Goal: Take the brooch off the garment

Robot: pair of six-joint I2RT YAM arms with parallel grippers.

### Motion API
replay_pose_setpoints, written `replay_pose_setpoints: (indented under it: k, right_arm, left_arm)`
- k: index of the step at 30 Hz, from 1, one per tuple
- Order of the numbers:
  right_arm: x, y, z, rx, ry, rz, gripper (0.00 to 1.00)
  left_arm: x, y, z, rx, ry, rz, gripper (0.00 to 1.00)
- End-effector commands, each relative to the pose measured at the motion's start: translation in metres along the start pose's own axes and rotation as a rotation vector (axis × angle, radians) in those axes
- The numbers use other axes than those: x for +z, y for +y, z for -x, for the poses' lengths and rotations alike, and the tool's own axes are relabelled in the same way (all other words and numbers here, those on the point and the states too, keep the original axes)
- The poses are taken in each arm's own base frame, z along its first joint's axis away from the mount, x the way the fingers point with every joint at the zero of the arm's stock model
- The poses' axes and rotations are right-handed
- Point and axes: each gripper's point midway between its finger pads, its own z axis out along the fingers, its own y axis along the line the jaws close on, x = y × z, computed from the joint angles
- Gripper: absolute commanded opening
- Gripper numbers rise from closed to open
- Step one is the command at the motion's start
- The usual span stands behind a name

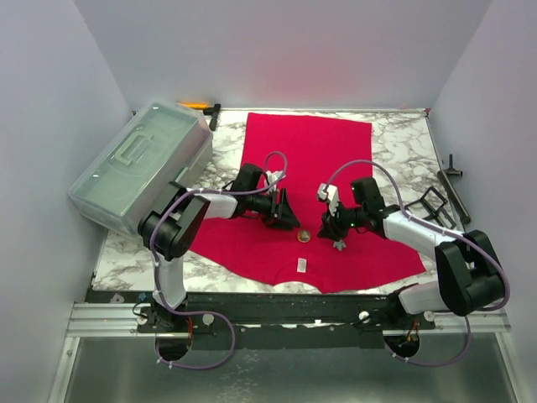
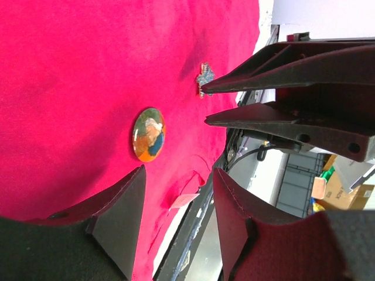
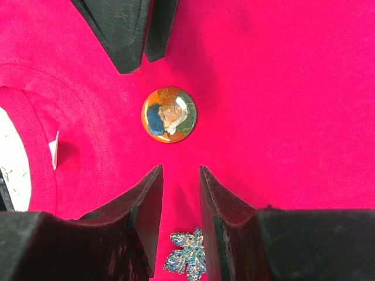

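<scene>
Working on shirt [image 1: 310, 159], spread flat on table [image 1: 394, 138]. Taking round brooch [image 3: 169, 115] as target: pinned near collar, at shirt's 6 o'clock in top view. Can't rule out leaf pin [image 3: 187, 256] instead, just off at brooch's 3–4 o'clock. Also noting label [image 1: 302, 265] at brooch's 6 o'clock.

Seeing L claw [image 1: 285, 218] at brooch's 10 o'clock, about half-open, gripping nothing. Seeing R claw [image 1: 334, 231] at brooch's 2–3 o'clock, gap narrow, likewise holding nothing. In R wrist view, finding leaf pin low between R fingers [image 3: 146, 216], w/ tips just short of brooch.

Judging step as approach for pinch, early in task, brooch not yet off.

To do it well:
- Press cloth down w/ L claw just beside brooch rim, not on it. Keep tips low & flat.
- Ease R tips fwd to straddle rim edge-on, then squeeze. Avoid trapping a fold of cloth btwn fingers.
- Lift slow. If cloth tents up w/ brooch, assume fastening not free. Tilt or work sideways, don't yank.
- Steer R claw clear of leaf pin to avoid a snag.
- Mind L/R tips: near each other, so watch for a clash.
</scene>
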Motion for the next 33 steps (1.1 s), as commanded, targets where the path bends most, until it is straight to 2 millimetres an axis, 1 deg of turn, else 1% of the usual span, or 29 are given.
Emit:
replay_pose_setpoints:
  k: [1,9,15,20,26,29,33]
  right_arm:
    - [0.005,-0.005,-0.002,-0.061,-0.005,-0.023,0.34]
    - [0.018,-0.004,-0.012,-0.058,0.039,0.006,0.34]
    - [0.026,-0.004,-0.014,-0.056,0.05,0.015,0.33]
    - [0.03,0.0,-0.019,-0.054,0.066,0.029,0.33]
    - [0.031,0.001,-0.022,-0.056,0.076,0.033,0.33]
    - [0.031,0.001,-0.022,-0.056,0.076,0.033,0.33]
    - [0.03,0.002,-0.025,-0.059,0.083,0.034,0.33]
  left_arm:
    - [0.008,0.017,-0.004,-0.061,-0.001,0.017,0.51]
    - [0.015,0.036,-0.01,-0.125,0.014,0.043,0.49]
    - [0.022,0.042,-0.014,-0.151,0.032,0.048,0.48]
    - [0.029,0.041,-0.017,-0.152,0.053,0.039,0.48]
    - [0.038,0.032,-0.016,-0.153,0.068,0.004,0.46]
    - [0.037,0.028,-0.015,-0.147,0.064,-0.011,0.46]
    - [0.03,0.027,-0.014,-0.139,0.04,-0.005,0.47]
